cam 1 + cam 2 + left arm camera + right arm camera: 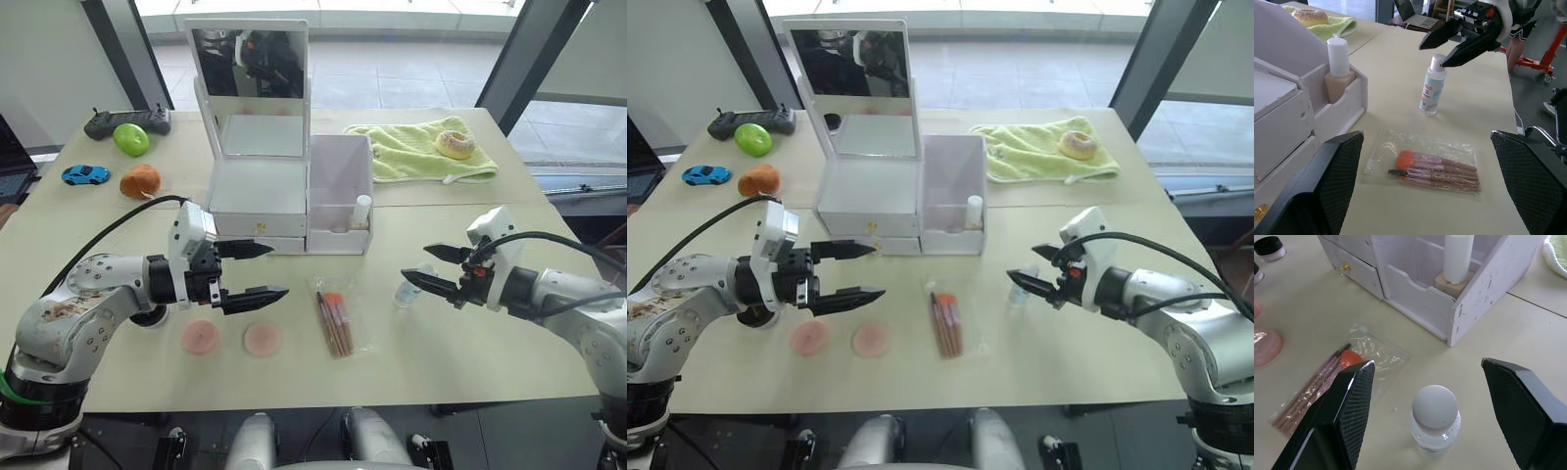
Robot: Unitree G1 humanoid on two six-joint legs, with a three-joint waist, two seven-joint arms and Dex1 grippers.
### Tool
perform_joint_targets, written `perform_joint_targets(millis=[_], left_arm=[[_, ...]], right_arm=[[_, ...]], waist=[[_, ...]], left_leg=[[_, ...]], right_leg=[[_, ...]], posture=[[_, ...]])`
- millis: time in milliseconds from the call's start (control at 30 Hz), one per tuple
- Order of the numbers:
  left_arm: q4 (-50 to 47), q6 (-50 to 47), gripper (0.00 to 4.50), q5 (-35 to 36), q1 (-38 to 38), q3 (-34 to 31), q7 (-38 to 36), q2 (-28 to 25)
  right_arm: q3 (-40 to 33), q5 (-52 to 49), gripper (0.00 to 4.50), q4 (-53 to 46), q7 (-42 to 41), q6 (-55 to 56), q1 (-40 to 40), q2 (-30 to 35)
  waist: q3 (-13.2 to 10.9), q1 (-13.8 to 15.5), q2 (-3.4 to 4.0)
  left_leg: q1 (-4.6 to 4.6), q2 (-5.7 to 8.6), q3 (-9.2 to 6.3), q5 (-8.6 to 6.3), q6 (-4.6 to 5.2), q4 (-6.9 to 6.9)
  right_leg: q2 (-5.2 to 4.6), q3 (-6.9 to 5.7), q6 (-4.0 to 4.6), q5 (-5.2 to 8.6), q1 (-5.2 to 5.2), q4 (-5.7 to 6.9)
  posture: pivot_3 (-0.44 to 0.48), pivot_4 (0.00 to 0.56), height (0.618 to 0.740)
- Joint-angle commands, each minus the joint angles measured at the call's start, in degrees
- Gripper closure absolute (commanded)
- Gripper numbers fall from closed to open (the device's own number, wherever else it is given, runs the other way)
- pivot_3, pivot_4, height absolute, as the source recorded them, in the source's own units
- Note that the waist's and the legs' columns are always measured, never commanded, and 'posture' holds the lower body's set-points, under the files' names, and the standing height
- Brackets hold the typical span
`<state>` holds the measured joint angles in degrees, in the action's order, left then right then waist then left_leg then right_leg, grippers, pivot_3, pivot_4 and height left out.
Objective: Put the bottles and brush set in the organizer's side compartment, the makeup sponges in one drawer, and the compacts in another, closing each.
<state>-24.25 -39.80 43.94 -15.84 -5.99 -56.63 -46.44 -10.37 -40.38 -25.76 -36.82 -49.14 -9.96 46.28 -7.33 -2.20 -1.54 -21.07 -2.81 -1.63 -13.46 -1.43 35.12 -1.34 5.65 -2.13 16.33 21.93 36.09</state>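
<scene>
Brush set (1327,382) lies flat; right gripper (428,267) straddles the upright bottle (1435,418).

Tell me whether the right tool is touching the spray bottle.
Apart. The right wrist view shows the open right tool straddling the spray bottle, with table visible between each finger and the bottle's cap.

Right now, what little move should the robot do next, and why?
Probably lower the right gripper and close it on the small bottle. Its open fingers already sit either side of the cap, and the bottle stands on the table, not yet in the organizer.
</scene>
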Motion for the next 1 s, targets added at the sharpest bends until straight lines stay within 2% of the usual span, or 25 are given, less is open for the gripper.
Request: perform_joint_targets(millis=[33, 233, 267, 333, 567, 800, 1000], left_arm=[[-0.89, -0.12, 0.0, 0.7, -1.35, -0.32, 0.2, 0.18], [-0.45, -0.07, 0.0, 0.55, -1.69, -0.31, -0.18, 0.18], [-0.43, -0.02, 0.0, 0.52, -1.61, -0.35, -0.24, 0.16], [-0.44, 0.25, 0.0, 0.34, -1.09, -0.43, -0.48, 0.12], [0.0, 1.06, 0.0, -0.18, -0.26, -0.42, -1.13, 0.26], [0.6, 1.95, 0.0, -0.97, 0.28, -0.47, -1.73, 0.59], [1.79, 2.7, 0.0, -1.94, 0.16, -1.2, -1.41, 0.53]], right_arm=[[-2.21, 0.68, 0.72, 0.65, -0.5, 2.7, 0.97, -1.05], [-2.35, 2.18, 0.72, 2.07, -0.94, 4.83, 2.98, -2.47], [-2.39, 2.2, 0.88, 2.05, -0.86, 4.86, 2.95, -2.58], [-2.92, 1.68, 1.29, 1.65, -0.59, 4.74, 2.89, -2.97], [-3.19, 1.15, 3.6, 0.27, -0.55, 4.33, 2.79, -3.44], [-3.31, -0.4, 3.6, -2.66, -0.41, 3.52, -0.51, -3.12], [-0.86, -5.47, 3.6, -7.58, -0.4, -1.45, -12.44, -1.32]], waist=[[0.0, 0.0, 0.0], [0.0, -0.01, 0.01], [0.0, -0.02, 0.01], [0.0, -0.03, 0.01], [0.0, -0.02, 0.01], [-0.01, -0.1, 0.05], [-0.03, -0.28, 0.13]], left_leg=[[0.0, 0.0, 0.0, 0.0, 0.0, 0.0], [0.0, 0.01, 0.0, 0.0, 0.0, 0.02], [0.0, 0.01, 0.0, 0.0, 0.0, 0.01], [0.0, 0.01, 0.0, 0.0, 0.0, 0.01], [0.0, 0.0, -0.01, 0.0, 0.0, 0.01], [0.0, 0.01, -0.01, 0.0, 0.0, 0.02], [0.01, -0.01, -0.02, 0.0, 0.0, 0.01]], right_leg=[[0.0, 0.0, 0.0, 0.0, 0.0, 0.0], [0.0, 0.01, 0.0, 0.0, -0.01, 0.0], [0.0, 0.01, 0.0, 0.0, -0.01, 0.0], [0.0, 0.01, 0.0, 0.0, -0.01, 0.0], [0.01, 0.01, 0.0, 0.0, -0.01, 0.01], [0.0, 0.01, 0.0, 0.0, -0.01, 0.02], [0.03, 0.02, 0.0, 0.0, 0.01, 0.04]], posture=[[0.0, 0.15, 0.74], [0.0, 0.15, 0.74], [0.0, 0.15, 0.74], [0.0, 0.15, 0.74], [0.0, 0.15, 0.74], [0.0, 0.15, 0.74], [0.0, 0.15, 0.74]])
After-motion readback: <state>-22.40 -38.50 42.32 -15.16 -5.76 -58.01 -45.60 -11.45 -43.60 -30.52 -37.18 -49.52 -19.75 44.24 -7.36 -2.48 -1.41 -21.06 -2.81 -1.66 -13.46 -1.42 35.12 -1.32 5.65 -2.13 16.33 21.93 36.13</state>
